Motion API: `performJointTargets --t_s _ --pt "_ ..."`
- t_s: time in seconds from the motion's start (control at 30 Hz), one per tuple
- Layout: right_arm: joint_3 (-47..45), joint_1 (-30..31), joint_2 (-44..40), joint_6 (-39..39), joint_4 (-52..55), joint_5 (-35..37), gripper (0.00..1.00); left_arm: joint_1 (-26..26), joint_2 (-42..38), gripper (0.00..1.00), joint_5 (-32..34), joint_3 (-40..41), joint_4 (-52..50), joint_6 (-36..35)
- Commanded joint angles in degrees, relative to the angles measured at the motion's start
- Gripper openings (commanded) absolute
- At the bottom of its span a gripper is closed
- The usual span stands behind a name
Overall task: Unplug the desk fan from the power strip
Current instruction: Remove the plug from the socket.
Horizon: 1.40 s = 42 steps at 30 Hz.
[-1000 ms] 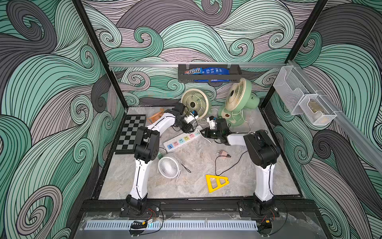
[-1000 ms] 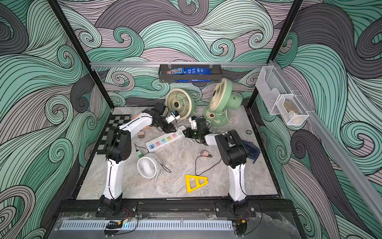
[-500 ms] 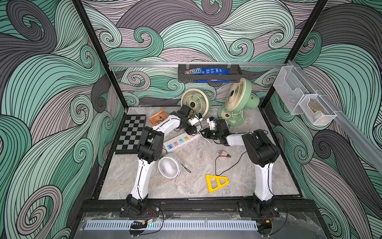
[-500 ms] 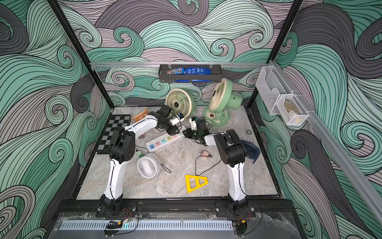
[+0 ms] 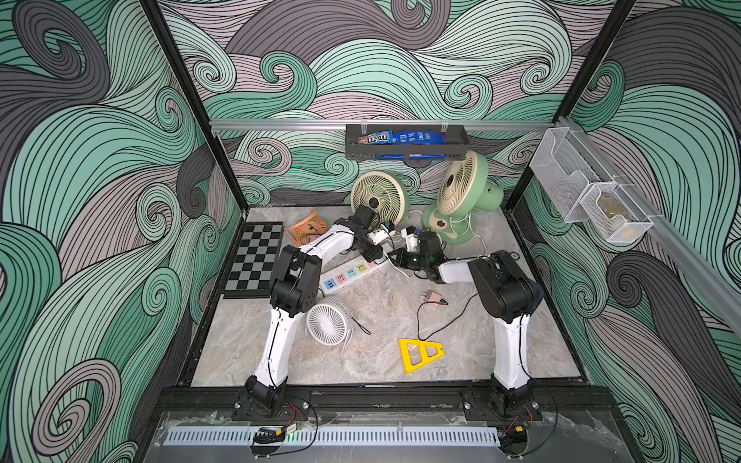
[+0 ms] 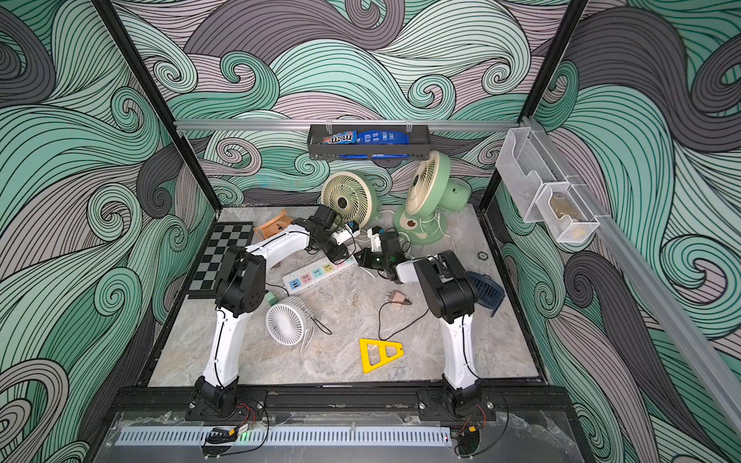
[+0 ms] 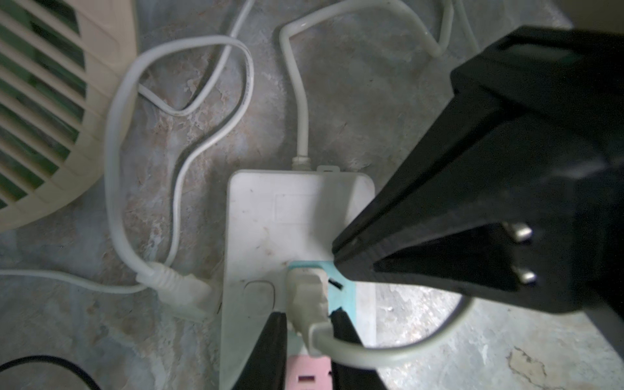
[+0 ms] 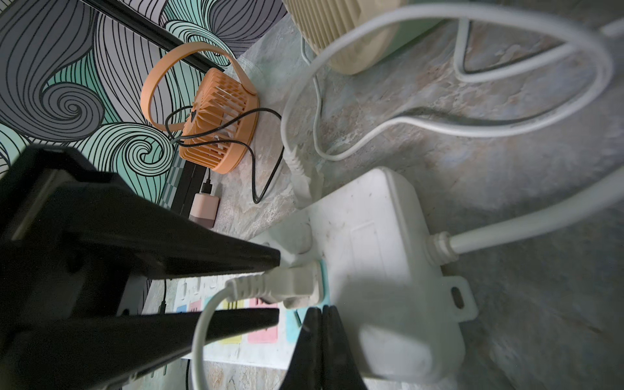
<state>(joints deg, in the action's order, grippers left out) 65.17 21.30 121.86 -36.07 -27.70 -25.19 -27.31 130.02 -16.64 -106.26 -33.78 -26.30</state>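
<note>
The power strip (image 5: 353, 274) lies slantwise mid-table, pastel sockets up. In the left wrist view a white plug (image 7: 305, 293) sits in the teal socket at the strip's (image 7: 287, 216) white cord end. My left gripper (image 7: 307, 315) is shut on that plug, one finger against each side. My right gripper (image 8: 317, 309) is shut and empty, its tips pressed onto the strip (image 8: 371, 236) beside the plug (image 8: 290, 283). The plug's white cord loops off toward a cream fan (image 5: 377, 198) and a green fan (image 5: 461, 192) at the back; I cannot tell which one it feeds.
A second white plug (image 7: 182, 290) lies loose beside the strip. Round about are an orange fan (image 5: 306, 230), a chessboard (image 5: 254, 256), a small white fan (image 5: 326, 322), a pink adapter (image 5: 433, 297) on a black cable, a yellow triangle (image 5: 421, 352) and a blue basket (image 6: 487, 290).
My left arm has swung right along the strip to its cord end, and its jaws have closed in on the plug. The right gripper has stayed pressed on the strip.
</note>
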Motion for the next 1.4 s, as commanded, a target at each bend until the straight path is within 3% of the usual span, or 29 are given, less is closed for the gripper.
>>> performJointTargets --t_s 0.0,0.33,0.47,0.7,0.9,1.0,1.23,1.37 --pt "-0.92 0.24 1.45 -0.17 2.26 2.08 0.08 -1.07 0.45 0.18 2.19 -0.79 -0.17 -0.22" --pt "0.41 0.47 2.23 -0.37 5.2 4.56 0.08 -2.36 -1.92 0.0 8.63 2.29 4.2 -0.12" --pt "0.91 0.7 2.75 -0.47 6.32 5.02 0.08 -2.57 -1.33 0.0 8.62 1.78 2.41 -1.98" --pt "0.29 0.93 2.77 -0.45 6.33 5.41 0.08 -4.46 -4.6 0.0 13.66 8.07 8.99 -4.12" --pt "-0.67 0.89 2.63 -0.92 5.36 5.46 0.08 -1.01 -1.41 0.0 5.35 0.44 0.84 2.28" --pt "-1.0 1.02 2.63 -1.12 5.18 5.48 0.08 -1.04 -1.21 0.0 5.4 0.81 0.39 0.12" --pt "-1.39 1.02 2.76 -0.97 5.05 5.68 0.08 -3.92 -5.67 0.0 13.32 8.62 9.25 -4.18" --pt "-1.83 0.97 2.73 -1.18 4.45 5.51 0.08 -3.03 -4.71 0.0 10.67 5.15 5.61 -2.18"
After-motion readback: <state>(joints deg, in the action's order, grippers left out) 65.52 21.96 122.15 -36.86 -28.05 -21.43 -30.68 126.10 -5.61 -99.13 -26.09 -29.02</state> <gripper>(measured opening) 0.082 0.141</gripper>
